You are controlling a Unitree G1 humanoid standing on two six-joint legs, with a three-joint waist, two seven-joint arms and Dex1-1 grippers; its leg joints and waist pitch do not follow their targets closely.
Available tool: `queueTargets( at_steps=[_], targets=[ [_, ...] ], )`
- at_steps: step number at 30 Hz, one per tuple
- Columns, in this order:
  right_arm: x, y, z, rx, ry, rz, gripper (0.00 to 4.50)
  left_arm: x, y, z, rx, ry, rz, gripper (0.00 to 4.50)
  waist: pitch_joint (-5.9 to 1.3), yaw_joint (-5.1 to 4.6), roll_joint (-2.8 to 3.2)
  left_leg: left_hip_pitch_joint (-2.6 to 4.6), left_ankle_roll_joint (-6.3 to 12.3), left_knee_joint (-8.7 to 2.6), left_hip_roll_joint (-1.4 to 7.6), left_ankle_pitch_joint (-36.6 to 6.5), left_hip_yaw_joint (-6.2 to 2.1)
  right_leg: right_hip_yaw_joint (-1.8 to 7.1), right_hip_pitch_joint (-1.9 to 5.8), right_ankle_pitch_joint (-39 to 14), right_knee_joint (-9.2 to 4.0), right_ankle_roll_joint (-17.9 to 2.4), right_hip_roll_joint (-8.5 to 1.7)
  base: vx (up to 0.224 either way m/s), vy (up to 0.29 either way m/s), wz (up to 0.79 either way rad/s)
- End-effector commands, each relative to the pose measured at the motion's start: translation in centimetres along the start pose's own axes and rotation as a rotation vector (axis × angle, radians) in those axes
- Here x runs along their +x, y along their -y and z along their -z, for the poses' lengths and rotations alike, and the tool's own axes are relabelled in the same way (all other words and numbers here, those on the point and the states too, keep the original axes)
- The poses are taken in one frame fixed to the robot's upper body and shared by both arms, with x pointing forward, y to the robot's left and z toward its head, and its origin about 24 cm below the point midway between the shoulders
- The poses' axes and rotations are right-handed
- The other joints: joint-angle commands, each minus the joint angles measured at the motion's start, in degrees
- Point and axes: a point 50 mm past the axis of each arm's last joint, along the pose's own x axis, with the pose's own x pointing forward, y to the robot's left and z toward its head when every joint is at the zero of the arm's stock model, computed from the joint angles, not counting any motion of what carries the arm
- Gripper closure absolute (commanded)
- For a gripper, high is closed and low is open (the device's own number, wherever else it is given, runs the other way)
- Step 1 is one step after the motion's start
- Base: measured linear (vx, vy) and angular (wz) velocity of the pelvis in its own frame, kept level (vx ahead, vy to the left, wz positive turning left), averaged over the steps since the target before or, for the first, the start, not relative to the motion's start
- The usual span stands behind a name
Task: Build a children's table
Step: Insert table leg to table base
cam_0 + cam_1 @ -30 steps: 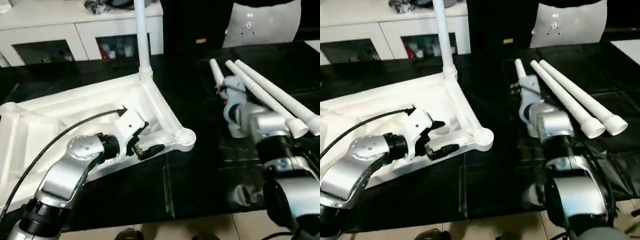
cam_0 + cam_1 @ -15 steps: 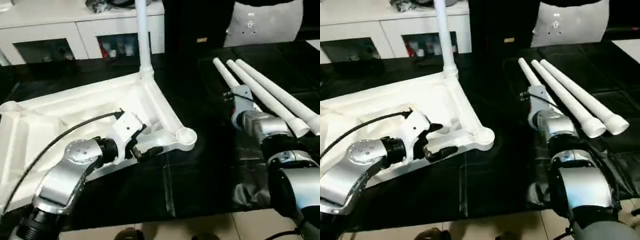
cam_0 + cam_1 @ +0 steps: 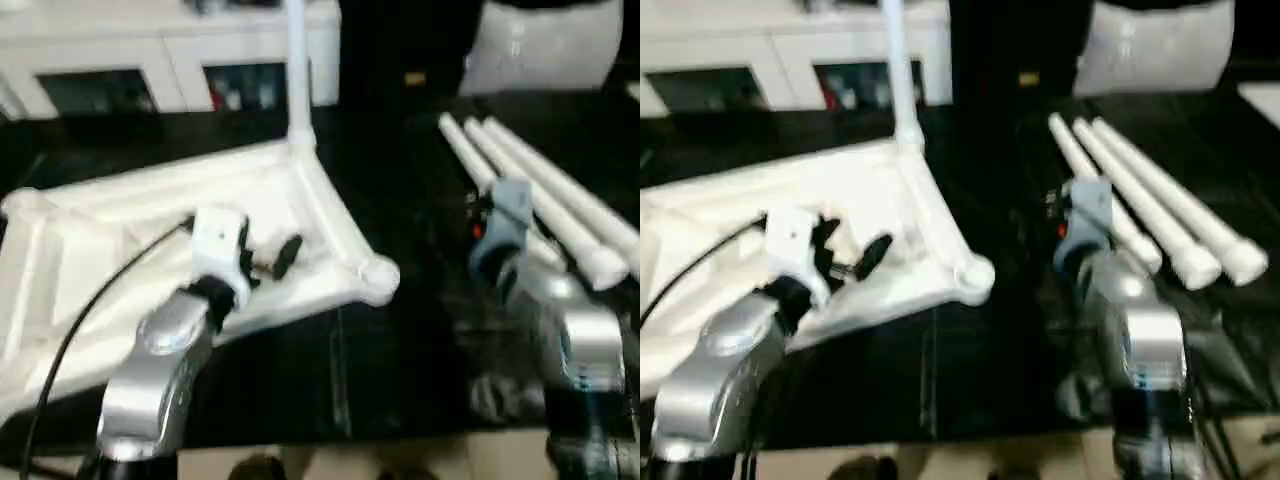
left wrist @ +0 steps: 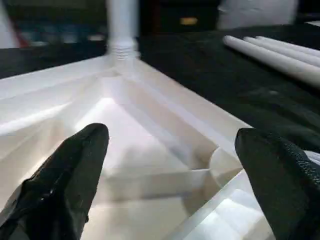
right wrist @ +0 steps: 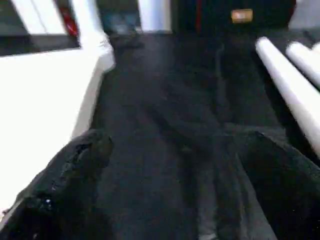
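The left end effector (image 3: 262,262), fingers apart and empty, had swung up over the tabletop (image 3: 100,215) at center-left, likely between leg fittings.

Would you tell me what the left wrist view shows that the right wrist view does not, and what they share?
Left wrist view alone: the left gripper, fingers wide apart, over the upturned tabletop's ribbed underside, and the empty near corner socket. Right wrist view alone: the open right gripper over the black mat, and the tabletop's outer edge. Both: the standing leg, the loose legs and the mat.
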Motion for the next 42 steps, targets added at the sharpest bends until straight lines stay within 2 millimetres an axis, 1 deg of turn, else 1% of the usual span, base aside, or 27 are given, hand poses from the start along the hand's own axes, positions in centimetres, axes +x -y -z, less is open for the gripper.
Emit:
queueTargets(
  at_steps=[1,2,3,4,5,7,8,10,11,12,14,15,16,18,21,26,28,29,30,31,32,33,35,38,39,41,42],
  targets=[
    [-1.8,-1.0,-0.7,0.016,0.032,0.009,0.0,-0.3,0.3,-0.1,0.007,0.002,-0.019,0.04,-2.44,0.01,0.24,1.55,10.69,-10.48,5.13,-27.86,-7.14,2.69,0.86,-10.8,-0.3,-8.2,-1.37,-0.019,-0.192,0.65],
    [-2.4,-1.6,-0.6,0.019,0.034,0.012,0.0,-0.4,0.4,-0.1,0.015,-0.002,-0.02,0.04,-2.37,0.37,-1.51,0.22,7.57,-7.79,0.8,-28.18,-5.62,3.57,1.78,-16.84,-5.53,-13.32,-2.7,-0.039,-0.251,0.65],
    [-2.7,-2.0,-0.5,0.039,0.036,0.015,0.0,-0.4,0.4,0.0,0.013,-0.004,-0.023,0.04,-3.21,0.85,-3.53,2.89,5.65,8.97,-4.5,-20.05,2.92,2.77,0.34,-31.79,-14.31,-20.06,-7.19,-0.039,-0.251,0.65],
    [-3.0,-2.3,-0.3,0.072,0.028,0.028,0.0,-0.4,0.4,0.0,0.012,-0.007,-0.027,0.04,-0.82,1.47,-3.73,2.69,7.5,14.82,-4.07,-18.02,6.23,1.96,-1.35,-38.95,-15.66,-19.29,-7.89,-0.079,-0.26,0.41],
    [-3.3,-2.7,-0.2,0.092,0.018,0.019,0.0,-0.4,0.3,0.1,0.016,-0.008,-0.021,0.04,-0.31,1.48,-4.4,-0.68,8.48,14.83,-4.24,-18.83,7.5,5.32,1.89,-35.68,-13.26,-13.28,-5.4,-0.005,-0.22,0.07],
    [-3.9,-3.6,0.2,0.116,0.007,-0.006,0.0,-0.5,0.5,0.1,0.029,-0.011,0.0,0.04,-2.24,2.62,-3.8,1.59,10.08,10.16,-4.05,-21.1,7.1,7.11,4.11,-23.36,-12.52,-8.24,-4.96,0.011,-0.218,0.13],
    [-4.2,-3.8,0.5,0.122,-0.002,-0.012,0.0,-0.5,0.4,0.1,0.036,-0.017,-0.001,0.04,-4.34,2.12,-0.07,6.03,14.05,2.03,0.97,-9.12,3.67,4.22,4.37,-10.7,-12.51,4.52,0.12,-0.034,-0.227,0.35],
    [-4.7,-4.2,0.9,0.113,-0.015,-0.026,0.0,-0.5,0.4,0.2,0.039,-0.017,-0.003,0.04,-5.62,0.42,0.99,10.99,22.86,-4.31,20.86,7.31,-8.11,0.92,-3.69,-12.2,1.17,13.56,-2.62,-0.022,-0.237,0.25],
    [-4.8,-4.2,1.0,0.104,-0.015,-0.022,0.0,-0.5,0.4,0.2,0.04,-0.019,-0.004,0.04,-5.28,0.0,0.33,11.59,25.19,-2.19,19.22,22.62,-6.91,3.58,-8.87,-11.39,8.06,12.35,-4.85,0.0,-0.205,0.04],
    [-5.1,-4.3,1.2,0.082,-0.019,-0.007,0.0,-0.6,0.4,0.2,0.047,-0.024,-0.007,0.04,-4.87,-0.14,-0.03,9.85,28.3,-0.55,12.78,33.87,-3.17,5.65,-9.48,-0.72,6.99,8.32,-5.1,0.0,-0.205,0.04],
    [-5.3,-4.3,1.3,0.078,-0.03,0.007,0.0,-0.6,0.5,0.3,0.052,-0.024,-0.008,0.04,-4.87,0.76,-1.91,5.97,31.33,1.0,0.16,26.11,3.69,5.15,-4.22,13.0,-2.49,3.48,-1.87,-0.011,-0.18,0.03],
    [-5.5,-4.4,1.2,0.084,-0.039,0.021,0.0,-0.7,0.5,0.4,0.042,-0.03,-0.014,0.04,-5.83,1.36,-4.53,1.0,27.78,7.05,-5.83,11.42,4.8,8.32,1.92,23.65,-6.21,-9.03,-7.33,-0.006,-0.197,-0.02],
    [-5.5,-4.4,1.2,0.087,-0.043,0.027,0.0,-0.7,0.5,0.4,0.034,-0.036,-0.021,0.04,-5.81,2.35,-5.32,-0.07,22.02,9.5,-5.24,-0.24,5.49,10.14,3.4,28.56,-8.3,-12.44,-11.0,-0.024,-0.24,0.0],
    [-5.5,-4.5,1.3,0.08,-0.051,0.028,0.0,-0.7,0.5,0.5,0.032,-0.041,-0.025,0.04,-4.27,2.71,-4.84,2.42,2.46,6.11,-4.86,-5.96,5.24,4.75,1.47,20.19,-9.21,6.49,-8.5,-0.062,-0.259,-0.09],
    [-5.2,-4.6,1.5,0.023,-0.071,0.014,0.0,-1.0,0.6,0.6,0.012,-0.035,-0.002,0.04,-3.06,1.39,-2.28,2.06,4.04,-0.45,-0.99,-10.8,4.01,5.14,1.84,-25.62,-12.52,16.15,-6.18,-0.072,-0.162,-0.11],
    [-4.8,-4.8,1.1,-0.017,-0.074,-0.027,0.0,-1.3,0.4,0.4,-0.027,-0.006,-0.032,0.04,-2.09,-2.82,-0.29,7.81,1.3,-3.79,2.61,-40.25,3.2,-1.59,0.7,-37.04,-14.08,13.29,-2.95,-0.105,-0.046,0.04],
    [-4.7,-4.9,1.1,-0.016,-0.077,-0.048,0.0,-1.3,0.4,0.4,-0.024,-0.007,-0.034,0.04,-0.03,-1.25,0.88,3.18,2.84,-12.98,9.08,-59.42,1.53,-0.19,6.07,-14.78,2.73,9.28,-2.48,-0.086,0.003,0.0],
    [-4.5,-5.1,1.1,-0.018,-0.08,-0.077,0.0,-1.3,0.5,0.4,-0.016,-0.012,-0.03,0.04,0.09,0.5,0.34,4.51,5.01,-12.84,8.79,-60.5,3.99,0.82,5.41,-8.62,4.97,7.54,-2.31,-0.057,-0.076,0.04],
    [-4.5,-5.1,1.1,-0.018,-0.08,-0.077,0.0,-1.3,0.5,0.4,-0.016,-0.012,-0.03,0.04,-0.9,2.34,-0.62,6.39,5.41,-9.51,8.61,-55.57,5.81,5.41,5.94,-21.94,4.99,8.99,-3.73,-0.057,-0.076,0.04],
    [-4.3,-5.4,1.1,-0.034,-0.082,-0.103,0.0,-1.5,0.5,0.4,-0.011,-0.011,-0.029,0.04,-1.85,1.42,-6.42,11.24,3.83,5.63,-0.36,-35.1,8.98,9.65,1.2,-55.72,-10.11,11.46,-4.13,0.088,-0.169,0.06],
    [-4.3,-5.4,1.1,-0.038,-0.082,-0.107,0.0,-1.6,0.5,0.4,-0.01,-0.011,-0.029,0.04,-1.04,2.39,-4.46,6.69,7.32,9.23,-1.56,-21.84,7.74,14.33,4.15,-62.43,-13.93,8.65,-9.64,0.153,-0.133,-0.01],
    [-4.1,-5.7,1.2,-0.044,-0.084,-0.127,0.0,-1.8,0.4,0.4,-0.01,-0.013,-0.031,0.04,-1.5,4.59,-4.64,1.81,7.52,11.15,-1.92,-10.66,5.18,16.72,7.97,-60.48,-12.79,8.27,-9.15,0.153,-0.133,-0.01],
    [-3.9,-5.9,1.2,-0.044,-0.084,-0.139,0.0,-1.9,0.3,0.4,-0.002,-0.015,-0.029,0.04,-1.25,4.83,-5.12,-0.51,6.33,10.55,-1.98,-8.25,3.65,15.14,9.05,-48.0,-11.68,3.98,-7.76,0.102,-0.041,0.08],
    [-3.6,-6.1,1.2,-0.04,-0.082,-0.144,0.0,-1.9,0.1,0.3,0.01,-0.015,-0.025,0.04,-3.28,4.67,-0.88,2.86,6.22,1.27,0.26,-3.24,3.57,9.17,10.22,-26.06,-11.88,-1.53,-4.01,0.113,0.026,0.12],
    [-3.5,-6.1,1.2,-0.038,-0.082,-0.142,0.0,-1.9,0.1,0.2,0.011,-0.014,-0.024,0.04,-2.7,2.96,0.75,6.09,6.96,-3.84,3.46,-10.92,-0.03,5.51,7.62,-19.3,-8.37,2.21,-0.18,0.153,0.082,0.05],
    [-3.5,-6.1,1.3,-0.033,-0.087,-0.125,0.0,-1.8,0.2,0.1,0.011,-0.013,-0.009,0.04,-6.19,-0.3,1.38,14.7,17.71,-4.39,8.51,-18.61,-6.77,3.5,0.09,-10.45,2.25,8.26,-0.07,0.205,0.079,0.04],
    [-3.4,-6.0,1.3,-0.029,-0.091,-0.111,0.0,-1.8,0.2,0.0,0.017,-0.013,0.001,0.04,-5.68,-0.73,1.59,13.31,21.63,-3.57,7.48,-12.54,-5.78,3.44,-1.61,-5.31,3.75,12.99,-0.93,0.207,0.059,0.07]
  ],
)
